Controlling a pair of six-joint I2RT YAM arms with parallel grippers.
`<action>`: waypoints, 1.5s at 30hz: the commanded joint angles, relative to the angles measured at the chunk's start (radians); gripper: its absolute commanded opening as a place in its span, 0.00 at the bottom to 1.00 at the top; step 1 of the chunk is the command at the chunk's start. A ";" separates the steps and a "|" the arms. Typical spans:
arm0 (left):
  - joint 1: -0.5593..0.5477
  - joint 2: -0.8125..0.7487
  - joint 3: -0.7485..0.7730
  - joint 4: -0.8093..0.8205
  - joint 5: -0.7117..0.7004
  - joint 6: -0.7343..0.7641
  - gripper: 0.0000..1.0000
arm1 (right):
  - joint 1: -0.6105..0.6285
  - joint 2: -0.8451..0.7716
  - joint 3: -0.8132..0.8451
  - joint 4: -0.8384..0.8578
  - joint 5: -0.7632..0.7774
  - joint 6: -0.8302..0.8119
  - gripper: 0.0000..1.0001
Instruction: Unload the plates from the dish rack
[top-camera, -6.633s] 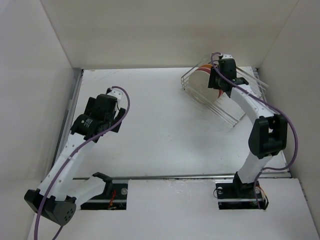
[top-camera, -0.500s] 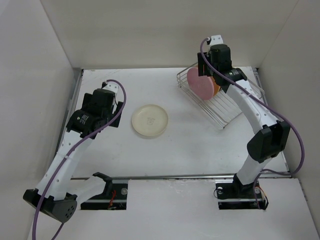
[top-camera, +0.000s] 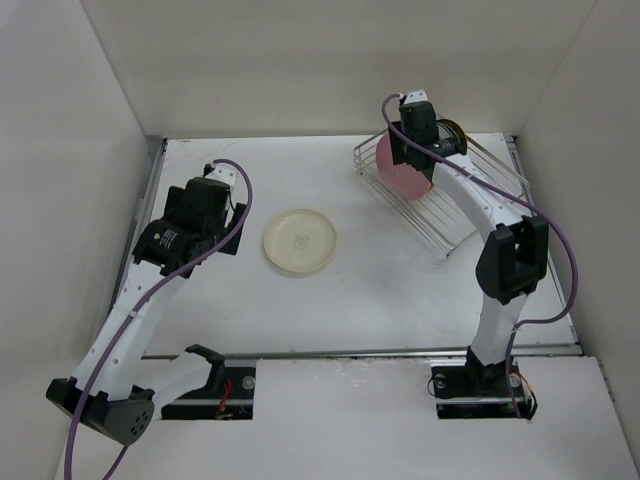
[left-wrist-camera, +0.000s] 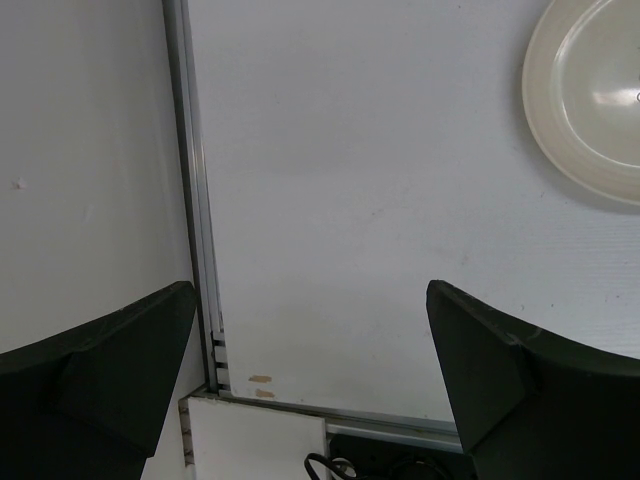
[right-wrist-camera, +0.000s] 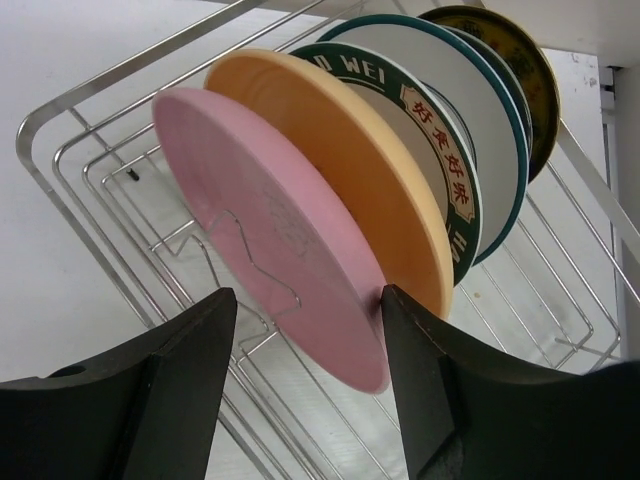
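The silver wire dish rack (top-camera: 447, 211) stands at the back right. In the right wrist view several plates stand on edge in it (right-wrist-camera: 120, 170): pink (right-wrist-camera: 262, 225) in front, then yellow-tan (right-wrist-camera: 345, 150), a white one with a green lettered rim (right-wrist-camera: 437, 160), white with a teal rim (right-wrist-camera: 470, 95), and a dark yellow-patterned one (right-wrist-camera: 520, 70). My right gripper (right-wrist-camera: 308, 300) is open and straddles the pink plate's edge; its right finger (right-wrist-camera: 420, 380) sits between the pink and yellow-tan plates. The cream plate (top-camera: 300, 241) lies flat mid-table. My left gripper (left-wrist-camera: 310, 310) is open and empty above the table.
White walls enclose the table on the left, back and right. A metal rail (left-wrist-camera: 200, 250) runs along the table's left edge beside my left gripper. The cream plate's rim also shows at the top right of the left wrist view (left-wrist-camera: 590, 110).
The cream plate, absent from the table 6.6 s ago, now lies mid-table. In the last half second my right gripper moved left and down over the pink plate. The left arm is still.
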 joint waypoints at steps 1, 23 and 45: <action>0.002 -0.004 0.012 -0.007 -0.017 0.008 1.00 | 0.007 0.022 0.077 0.000 0.076 -0.002 0.65; 0.002 -0.004 0.012 -0.017 -0.026 0.008 1.00 | -0.002 0.064 0.032 0.042 0.166 0.009 0.13; 0.013 -0.071 -0.038 0.011 -0.016 -0.002 1.00 | 0.041 -0.301 0.210 -0.171 0.139 0.107 0.00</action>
